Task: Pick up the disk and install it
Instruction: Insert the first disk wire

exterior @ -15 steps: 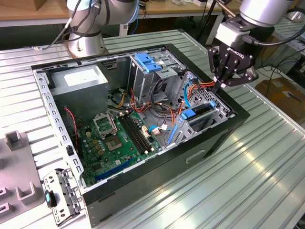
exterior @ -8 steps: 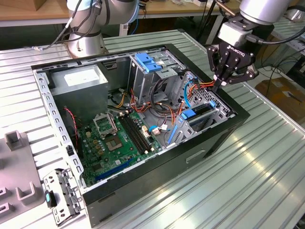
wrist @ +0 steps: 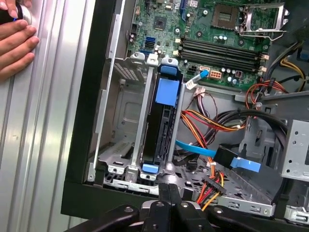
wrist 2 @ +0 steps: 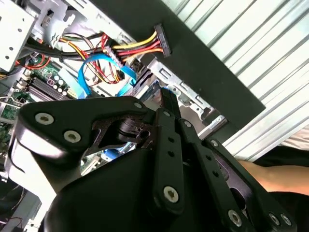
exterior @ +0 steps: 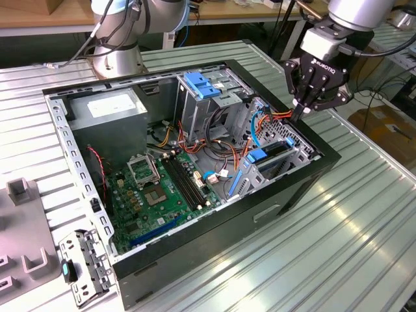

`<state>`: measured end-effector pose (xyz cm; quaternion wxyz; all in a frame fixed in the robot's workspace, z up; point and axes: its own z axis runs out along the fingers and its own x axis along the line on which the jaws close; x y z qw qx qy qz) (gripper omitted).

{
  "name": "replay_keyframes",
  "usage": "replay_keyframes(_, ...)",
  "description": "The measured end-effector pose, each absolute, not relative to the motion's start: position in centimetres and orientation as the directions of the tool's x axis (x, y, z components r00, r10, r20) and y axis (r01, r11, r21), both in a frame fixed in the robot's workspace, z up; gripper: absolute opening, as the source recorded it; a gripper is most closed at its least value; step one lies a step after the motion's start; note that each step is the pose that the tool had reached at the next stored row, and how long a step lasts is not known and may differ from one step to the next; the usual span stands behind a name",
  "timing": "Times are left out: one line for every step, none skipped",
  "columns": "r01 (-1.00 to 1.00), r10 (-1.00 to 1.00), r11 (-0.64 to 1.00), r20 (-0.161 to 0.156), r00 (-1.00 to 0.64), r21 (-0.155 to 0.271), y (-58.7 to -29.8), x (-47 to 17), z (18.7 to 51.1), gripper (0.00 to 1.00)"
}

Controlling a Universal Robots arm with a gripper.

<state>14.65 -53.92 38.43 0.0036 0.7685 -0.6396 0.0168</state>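
Ribbed metal table (exterior: 364, 227) holds an open case (exterior: 260, 218). Disk (wrist: 163, 123) stands on edge in its bay (wrist: 123, 121) by the case wall. Gripper (exterior: 301, 114), pinched shut and empty, is just above it. Seating step, I think: needs a straight, gentle push

**Ribbed metal table in a workshop**

A silver ribbed aluminium tabletop (exterior: 364, 214) takes up most of the exterior view, its long slats running from near to far. Bright light from above leaves pale glare streaks along the slats on the exterior view's right. At the far side stands a long workbench with a pale wooden top (exterior: 39, 19), with deep shadow below it. Off the table's edge at the exterior view's far right, a brown cardboard box (exterior: 390, 127) sits on the dark floor (exterior: 383, 97). Near, at the exterior view's left, a grey moulded plastic fixture (exterior: 26, 234) lies on the tabletop.
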Motion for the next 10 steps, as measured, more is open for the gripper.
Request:
replay_keyframes(-0.983, -0.983, -0.184, 0.031, 0.183, -0.016, -53.8, 14.8, 38.4, 0.11)
replay_keyframes(-0.982, -0.982, -0.186, 0.031, 0.185, -0.016, -53.7, 14.9, 38.4, 0.11)
replay_keyframes(-0.982, -0.982, -0.189, 0.031, 0.189, -0.016, -53.5, 15.1, 38.4, 0.11)
replay_keyframes(-0.981, -0.981, -0.193, 0.031, 0.193, -0.016, -53.3, 15.4, 38.4, 0.11)
replay_keyframes(-0.980, -0.980, -0.198, 0.031, 0.197, -0.016, -53.1, 15.6, 38.4, 0.11)
replay_keyframes(-0.979, -0.979, -0.202, 0.031, 0.201, -0.016, -52.9, 15.8, 38.4, 0.11)
replay_keyframes(-0.979, -0.978, -0.205, 0.031, 0.204, -0.016, -52.8, 15.9, 38.4, 0.11)
replay_keyframes(-0.978, -0.978, -0.207, 0.031, 0.207, -0.016, -52.7, 16.0, 38.4, 0.11)
replay_keyframes(-0.977, -0.977, -0.212, 0.031, 0.212, -0.016, -52.6, 16.2, 38.3, 0.11)
replay_keyframes(-0.976, -0.976, -0.216, 0.031, 0.216, -0.016, -52.5, 16.3, 38.3, 0.11)
